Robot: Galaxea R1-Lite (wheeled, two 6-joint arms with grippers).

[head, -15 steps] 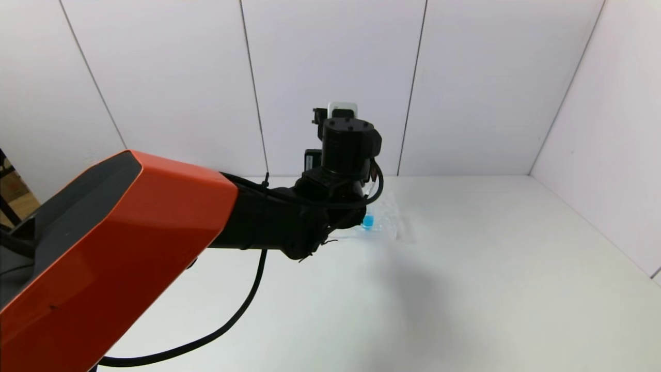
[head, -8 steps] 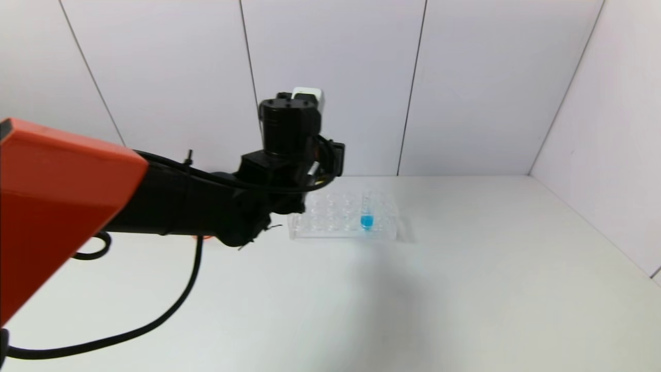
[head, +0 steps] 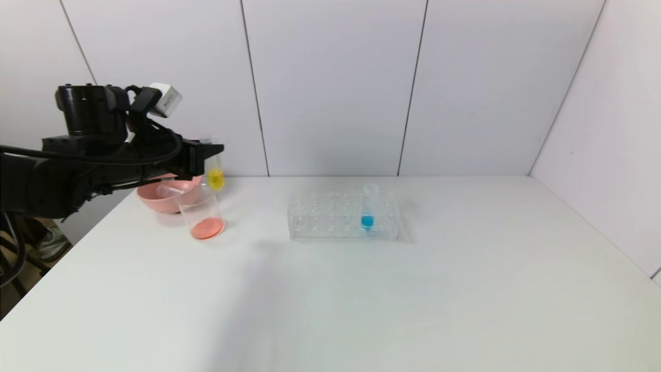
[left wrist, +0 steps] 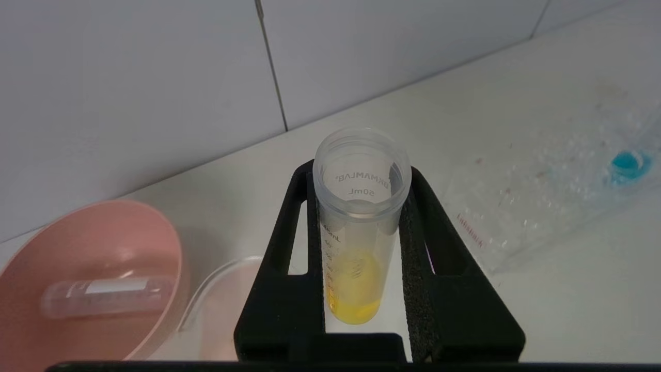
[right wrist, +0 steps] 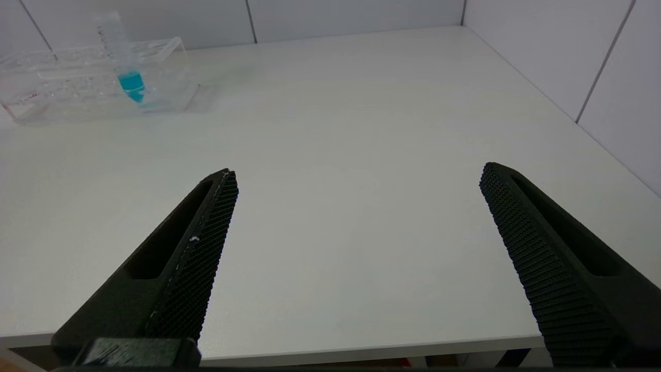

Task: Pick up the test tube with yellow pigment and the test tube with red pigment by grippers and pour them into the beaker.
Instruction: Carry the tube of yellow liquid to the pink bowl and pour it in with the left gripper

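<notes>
Left gripper [head: 209, 155] gripping test tube with yellow pigment [head: 215, 173] upright between jaws, pads pressing tube's sides, yellow tip hanging below, over beaker [head: 202, 217] near table's far left corner. Beaker holding reddish liquid, standing just beside pink bowl [head: 157, 199]. Empty tube [left wrist: 103, 295] lying in bowl. Right gripper [right wrist: 356, 243] idling near table's front edge, jaws spread wide, holding nothing.

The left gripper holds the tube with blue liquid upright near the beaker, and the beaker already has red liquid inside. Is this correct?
Not quite: the left gripper holds the tube with yellow liquid, as the left wrist view shows. The blue tube stands in the rack. The beaker does hold red liquid.
</notes>
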